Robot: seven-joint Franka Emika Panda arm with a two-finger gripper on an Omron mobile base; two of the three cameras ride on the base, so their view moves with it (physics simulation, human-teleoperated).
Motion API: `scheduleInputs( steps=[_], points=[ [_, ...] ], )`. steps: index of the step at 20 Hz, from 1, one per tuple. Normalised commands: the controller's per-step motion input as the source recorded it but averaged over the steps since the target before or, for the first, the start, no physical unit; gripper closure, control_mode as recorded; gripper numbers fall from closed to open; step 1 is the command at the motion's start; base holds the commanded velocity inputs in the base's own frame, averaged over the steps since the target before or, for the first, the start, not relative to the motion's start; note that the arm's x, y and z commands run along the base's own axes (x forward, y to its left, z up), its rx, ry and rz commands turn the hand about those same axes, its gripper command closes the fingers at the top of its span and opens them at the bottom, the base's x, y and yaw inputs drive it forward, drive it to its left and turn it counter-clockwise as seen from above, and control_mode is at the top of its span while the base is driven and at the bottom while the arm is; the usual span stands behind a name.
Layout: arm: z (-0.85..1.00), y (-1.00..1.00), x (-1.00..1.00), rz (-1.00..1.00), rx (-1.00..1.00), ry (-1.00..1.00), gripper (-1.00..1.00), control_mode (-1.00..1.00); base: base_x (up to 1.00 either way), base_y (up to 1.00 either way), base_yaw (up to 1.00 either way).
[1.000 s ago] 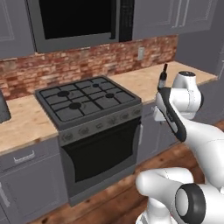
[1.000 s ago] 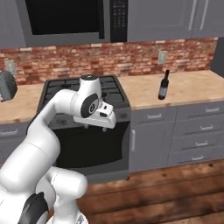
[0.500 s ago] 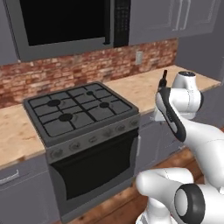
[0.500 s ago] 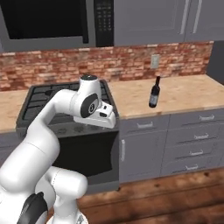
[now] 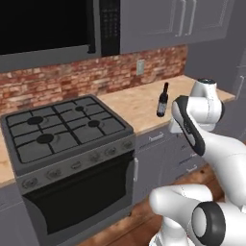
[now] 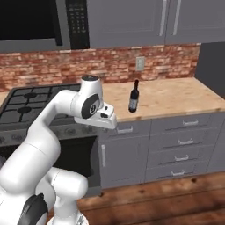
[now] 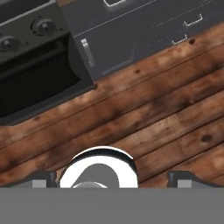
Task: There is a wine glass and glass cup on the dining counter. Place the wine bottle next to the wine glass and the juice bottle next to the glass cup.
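The wine bottle (image 5: 163, 101) (image 6: 133, 97), slim and dark with a dark red cap, stands upright on the wood-topped counter (image 6: 176, 97) with grey drawers, right of the stove. My gripper (image 7: 113, 180) is open with nothing between its tips, which stand wide apart. It hangs folded in front of the counter and points down at the wood floor (image 7: 153, 109). The hand is well short of the bottle and lower than it. The wine glass, glass cup, juice bottle and dining counter are out of view.
A black gas stove (image 5: 62, 129) (image 6: 30, 103) with an oven door sits left of the counter, under a microwave (image 5: 48, 29). A brick backsplash (image 6: 132, 66) and grey upper cabinets (image 6: 154, 22) run behind. Grey drawers (image 6: 184, 145) fill the counter front.
The whole picture has slid left, so the camera has moved right along the counter. The stove now sits further left and the bottle nearer the middle. The arm keeps its pose.
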Motion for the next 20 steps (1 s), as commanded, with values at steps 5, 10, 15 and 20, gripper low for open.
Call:
scheduleInputs(
  steps=[5,10,15,20],
  points=[
    [0.0,0.0,0.0,0.0,0.0,0.0,-1.0,1.0,0.46,-0.28,0.29],
    [0.0,0.0,0.0,0.0,0.0,0.0,-1.0,1.0,0.45,-0.24,0.37],
    [0.0,0.0,0.0,0.0,0.0,0.0,-1.0,1.0,0.47,-0.32,0.26],
    [0.0,0.0,0.0,0.0,0.0,0.0,-1.0,1.0,0.44,-0.54,0.01]
  ],
)
